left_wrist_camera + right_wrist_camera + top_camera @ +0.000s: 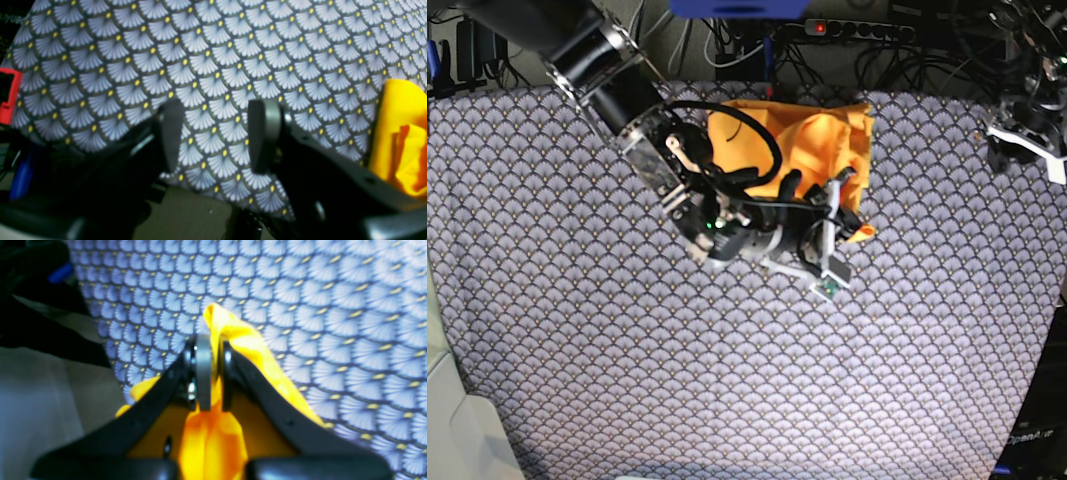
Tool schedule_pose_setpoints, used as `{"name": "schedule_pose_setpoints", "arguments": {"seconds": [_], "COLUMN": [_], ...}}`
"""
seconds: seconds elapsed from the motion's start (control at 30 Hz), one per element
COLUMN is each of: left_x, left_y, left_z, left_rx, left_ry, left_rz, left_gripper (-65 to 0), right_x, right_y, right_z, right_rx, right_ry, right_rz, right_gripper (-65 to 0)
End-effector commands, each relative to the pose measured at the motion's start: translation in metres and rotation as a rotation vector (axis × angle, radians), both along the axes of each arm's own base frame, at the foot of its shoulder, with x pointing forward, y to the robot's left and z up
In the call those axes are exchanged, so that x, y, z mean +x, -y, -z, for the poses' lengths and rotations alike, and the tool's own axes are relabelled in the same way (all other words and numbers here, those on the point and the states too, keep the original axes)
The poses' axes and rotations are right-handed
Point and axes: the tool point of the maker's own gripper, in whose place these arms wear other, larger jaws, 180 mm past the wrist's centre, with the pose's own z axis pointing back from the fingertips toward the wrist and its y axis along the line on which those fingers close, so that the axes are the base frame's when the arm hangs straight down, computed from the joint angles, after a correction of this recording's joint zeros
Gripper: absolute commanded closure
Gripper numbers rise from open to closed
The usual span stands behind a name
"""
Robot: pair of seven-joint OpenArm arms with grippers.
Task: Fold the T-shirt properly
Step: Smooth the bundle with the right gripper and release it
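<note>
The orange-yellow T-shirt [812,145] lies bunched at the back middle of the purple-grey fan-patterned cloth [627,350]. My right gripper [852,212] reaches in from the upper left to the shirt's front right edge. In the right wrist view, my right gripper [213,373] is shut on a raised fold of the T-shirt [233,331]. More of the fabric hangs below the fingers. My left gripper [217,136] is open with nothing between its fingers, above the patterned cloth [213,53]. The T-shirt [400,133] shows at the right edge of that view. The left arm [1025,135] stands at the far right.
A power strip [857,28] and cables lie behind the table's back edge. A red part [8,96] shows at the left edge of the left wrist view. A pale surface [452,420] borders the cloth at the bottom left.
</note>
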Motion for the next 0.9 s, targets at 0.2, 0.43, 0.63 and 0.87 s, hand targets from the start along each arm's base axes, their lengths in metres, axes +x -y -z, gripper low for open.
{"name": "schedule_pose_setpoints", "arguments": {"seconds": [0.2, 0.43, 0.63, 0.87], "left_x": [0.006, 0.007, 0.007, 0.004], "left_y": [-0.003, -0.002, -0.002, -0.003], "left_z": [-0.012, -0.011, -0.011, -0.011], "left_rx": [0.019, 0.015, 0.015, 0.018], "left_ry": [0.041, 0.042, 0.042, 0.036], "left_rz": [0.01, 0.008, 0.007, 0.005], "left_gripper": [-31.2, -31.2, -31.2, -31.2], "right_x": [0.01, 0.0, -0.024, -0.036], "right_y": [-0.007, -0.014, -0.035, -0.024], "right_z": [-0.013, -0.012, -0.042, -0.091], "right_rx": [0.046, 0.043, 0.079, 0.158], "right_ry": [0.024, 0.003, 0.102, 0.262], "right_rz": [0.014, -0.01, -0.133, -0.177], "right_gripper": [0.0, -4.8, -13.1, -13.5]}}
